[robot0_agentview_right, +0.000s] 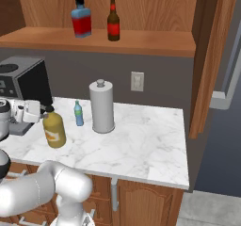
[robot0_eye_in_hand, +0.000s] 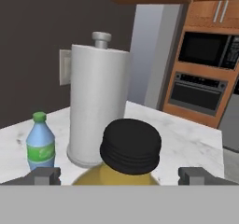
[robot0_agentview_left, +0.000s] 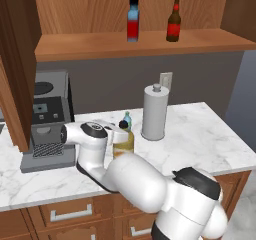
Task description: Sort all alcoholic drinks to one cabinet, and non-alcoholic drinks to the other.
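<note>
Two alcoholic drinks stand upright on the open cabinet shelf (robot0_agentview_left: pixel 90 46): a squarish blue bottle (robot0_agentview_left: pixel 133 19) (robot0_agentview_right: pixel 81 18) and, to its right, a slim brown bottle (robot0_agentview_left: pixel 173 21) (robot0_agentview_right: pixel 113 20). The non-alcoholic drinks stand on the marble counter. The orange-yellow juice bottle (robot0_agentview_right: pixel 54 128) (robot0_agentview_left: pixel 123 143) has a black cap (robot0_eye_in_hand: pixel 131 146). The small light-blue bottle with a green cap (robot0_eye_in_hand: pixel 40 146) (robot0_agentview_right: pixel 78 113) (robot0_agentview_left: pixel 127 118) stands just behind it. My gripper (robot0_eye_in_hand: pixel 121 177) (robot0_agentview_right: pixel 46 111) is open at the juice bottle's neck, one fingertip (robot0_eye_in_hand: pixel 44 175) on each side, apart from it.
A white paper-towel roll (robot0_agentview_left: pixel 155 113) (robot0_agentview_right: pixel 102 107) (robot0_eye_in_hand: pixel 98 106) stands upright to the right of the two bottles. A grey coffee machine (robot0_agentview_left: pixel 47 119) (robot0_agentview_right: pixel 23 84) sits at the counter's left. The counter (robot0_agentview_right: pixel 150 145) ends at the right. Drawers (robot0_agentview_left: pixel 70 213) run below.
</note>
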